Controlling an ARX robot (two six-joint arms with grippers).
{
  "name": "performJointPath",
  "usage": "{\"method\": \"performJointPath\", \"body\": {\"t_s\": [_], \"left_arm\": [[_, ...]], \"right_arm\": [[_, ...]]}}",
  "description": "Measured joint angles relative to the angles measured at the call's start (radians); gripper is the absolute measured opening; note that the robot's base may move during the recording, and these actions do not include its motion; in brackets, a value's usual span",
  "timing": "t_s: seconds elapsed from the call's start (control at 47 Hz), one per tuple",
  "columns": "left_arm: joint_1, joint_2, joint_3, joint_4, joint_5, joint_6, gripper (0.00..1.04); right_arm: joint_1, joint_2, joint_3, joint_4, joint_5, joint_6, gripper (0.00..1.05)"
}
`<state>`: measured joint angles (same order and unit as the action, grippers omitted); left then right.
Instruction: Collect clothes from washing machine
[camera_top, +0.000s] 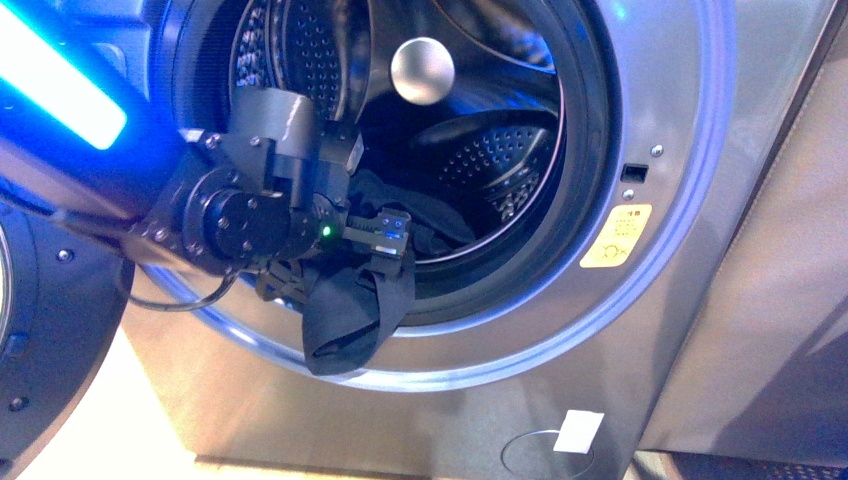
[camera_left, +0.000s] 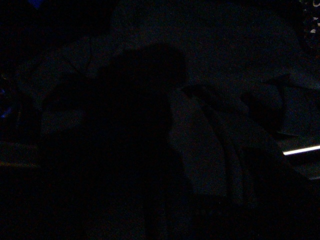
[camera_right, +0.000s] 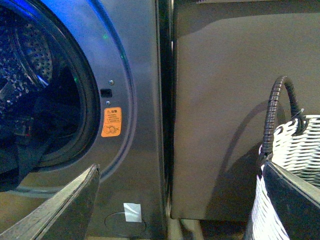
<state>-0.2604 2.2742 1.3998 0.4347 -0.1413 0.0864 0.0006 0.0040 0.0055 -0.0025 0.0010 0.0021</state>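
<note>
The grey washing machine (camera_top: 690, 130) stands with its door open, and its perforated steel drum (camera_top: 490, 150) shows inside. My left gripper (camera_top: 392, 262) is at the lower left of the drum opening, open at the clothes (camera_top: 345, 320). This dark fabric hangs down over the door rim, and more of it lies inside the drum. The left wrist view is dark. My right gripper (camera_right: 180, 210) is open and holds nothing, back in front of the washing machine (camera_right: 142, 100), facing its front.
The open door (camera_top: 40, 330) hangs at the far left. A yellow sticker (camera_top: 616, 236) sits by the rim and a white label (camera_top: 578, 431) low on the front. A dark cabinet panel (camera_right: 225, 100) adjoins the machine. A white woven basket (camera_right: 295, 155) stands beside my right gripper.
</note>
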Motion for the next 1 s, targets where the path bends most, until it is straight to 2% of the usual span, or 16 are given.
{"method": "performJointPath", "body": {"t_s": [0.234,0.447,0.702,0.787,0.872,1.0], "left_arm": [[-0.03,0.002,0.003,-0.043,0.06,-0.067,0.98],[-0.053,0.002,0.005,-0.051,0.062,-0.088,0.98],[-0.079,0.011,0.013,-0.051,0.021,-0.052,0.98],[-0.082,0.032,0.028,-0.086,-0.024,0.002,0.98],[-0.078,0.039,0.032,-0.091,-0.055,0.047,0.87],[-0.06,0.039,0.032,-0.093,-0.055,0.092,0.62]], "right_arm": [[0.0,0.0,0.0,0.0,0.0,0.0,0.97],[0.0,0.0,0.0,0.0,0.0,0.0,0.97],[0.0,0.0,0.0,0.0,0.0,0.0,0.97],[0.0,0.0,0.0,0.0,0.0,0.0,0.97],[0.0,0.0,0.0,0.0,0.0,0.0,0.97],[0.0,0.0,0.0,0.0,0.0,0.0,0.97]]}}
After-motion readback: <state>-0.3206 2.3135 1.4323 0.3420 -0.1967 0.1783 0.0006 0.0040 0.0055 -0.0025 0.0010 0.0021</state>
